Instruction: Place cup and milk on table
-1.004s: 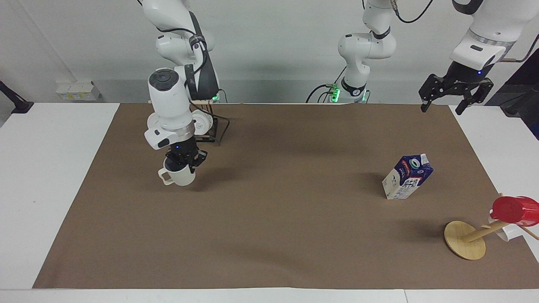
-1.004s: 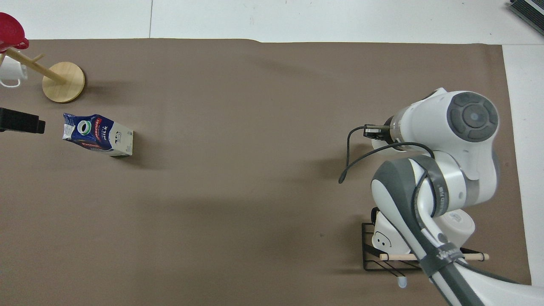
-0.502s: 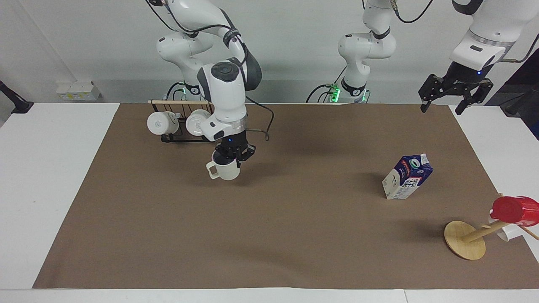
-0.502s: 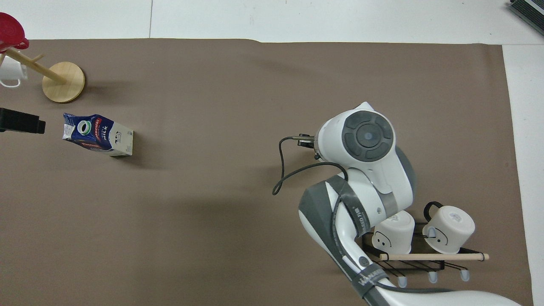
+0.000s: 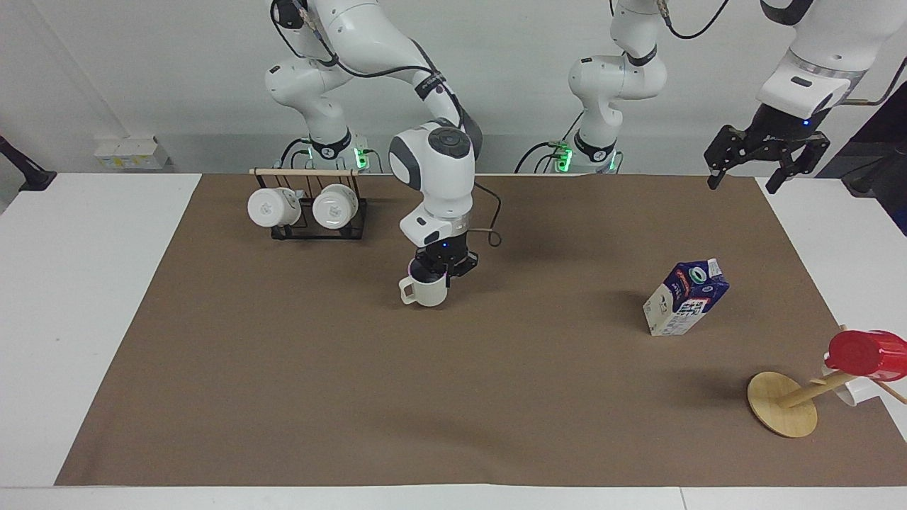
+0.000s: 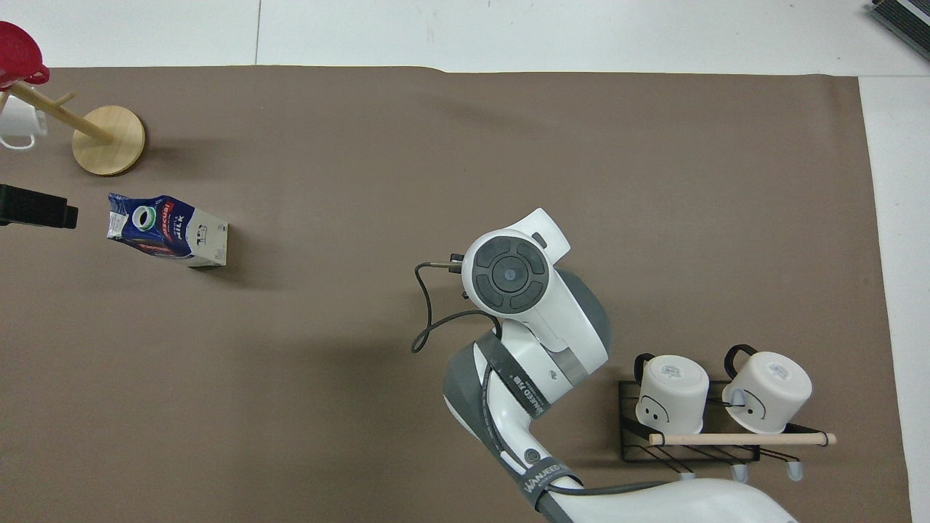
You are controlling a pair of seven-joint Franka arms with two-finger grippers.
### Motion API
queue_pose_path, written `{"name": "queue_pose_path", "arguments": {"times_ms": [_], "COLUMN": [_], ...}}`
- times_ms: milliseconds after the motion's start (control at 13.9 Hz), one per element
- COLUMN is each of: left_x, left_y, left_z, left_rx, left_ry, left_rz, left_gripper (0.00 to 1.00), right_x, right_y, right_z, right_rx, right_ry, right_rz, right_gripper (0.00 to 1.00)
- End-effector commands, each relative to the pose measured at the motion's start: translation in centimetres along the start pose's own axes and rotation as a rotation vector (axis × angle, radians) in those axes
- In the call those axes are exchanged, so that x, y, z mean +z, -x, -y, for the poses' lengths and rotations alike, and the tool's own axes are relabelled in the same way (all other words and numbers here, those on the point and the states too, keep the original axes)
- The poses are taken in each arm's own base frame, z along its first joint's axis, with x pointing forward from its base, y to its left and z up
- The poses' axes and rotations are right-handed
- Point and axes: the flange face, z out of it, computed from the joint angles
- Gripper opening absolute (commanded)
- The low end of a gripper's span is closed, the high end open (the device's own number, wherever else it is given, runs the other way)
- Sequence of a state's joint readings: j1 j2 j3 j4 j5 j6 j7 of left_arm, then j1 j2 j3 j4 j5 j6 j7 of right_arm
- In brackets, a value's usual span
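So the table (image 5: 85, 319) is a wide white top with a big brown paper sheet (image 5: 496, 397) covering most of it, and only white strips are left bare at each end and along the edge farthest from me. Most of that sheet is open: the whole stretch between the cup and the milk has nothing on it, same for the wide band farther out from both.

My right arm comes in from its base, folds over at the elbow and drops pretty much straight down at the wrist near the middle of the sheet. My right gripper (image 5: 436, 273) is pinched shut on the rim of the cream-white mug (image 5: 425, 290), one finger inside, handle sticking out toward the right arm's end. Mug's upright; I can't tell if its base is touching the paper or just above it. From overhead my own wrist hides it completely.

My left arm is waiting, parked up high over the sheet's corner at its own end, left gripper (image 5: 747, 177) pointing down with the fingers spread wide and nothing in them.

Clutter sits at the edges. The black wire mug rack (image 5: 312, 227) with two white mugs (image 6: 672, 392) is close to my right base. The wooden mug tree (image 5: 783, 404) with a red cup (image 5: 868, 353) is at the left arm's end. The milk carton (image 5: 686, 297) stands upright on the paper near that mug tree, nearer to me than it, well apart from the mug.
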State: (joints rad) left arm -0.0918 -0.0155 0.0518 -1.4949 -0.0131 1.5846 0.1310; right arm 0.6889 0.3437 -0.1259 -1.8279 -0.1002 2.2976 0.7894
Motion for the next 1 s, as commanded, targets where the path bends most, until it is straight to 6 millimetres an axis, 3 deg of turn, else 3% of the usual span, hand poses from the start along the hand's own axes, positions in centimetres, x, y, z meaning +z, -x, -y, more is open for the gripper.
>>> {"name": "queue_pose_path", "arguments": {"times_ms": [0, 215, 645, 932], "left_x": [-0.1, 0.0, 0.6, 6.5], "left_y": [0.6, 0.5, -0.4, -2.2], "left_z": [-0.1, -0.1, 0.2, 0.9], "left_rx": [0.002, 0.002, 0.011, 0.002], "left_ry": [0.011, 0.01, 0.005, 0.001], "left_rz": [-0.004, -0.007, -0.034, -0.041], "left_gripper": [1.0, 1.0, 1.0, 1.0], "right_x": [-0.4, 0.6, 1.6, 2.1], "right_y": [-0.9, -0.6, -0.2, 0.0], "right_z": [0.1, 0.9, 0.4, 0.7], "right_rx": [0.009, -0.003, 0.0, -0.004], "right_ry": [0.0, -0.016, -0.003, -0.001], "right_rz": [-0.038, -0.048, -0.034, -0.029], "right_gripper": [0.0, 0.0, 0.0, 0.0]}}
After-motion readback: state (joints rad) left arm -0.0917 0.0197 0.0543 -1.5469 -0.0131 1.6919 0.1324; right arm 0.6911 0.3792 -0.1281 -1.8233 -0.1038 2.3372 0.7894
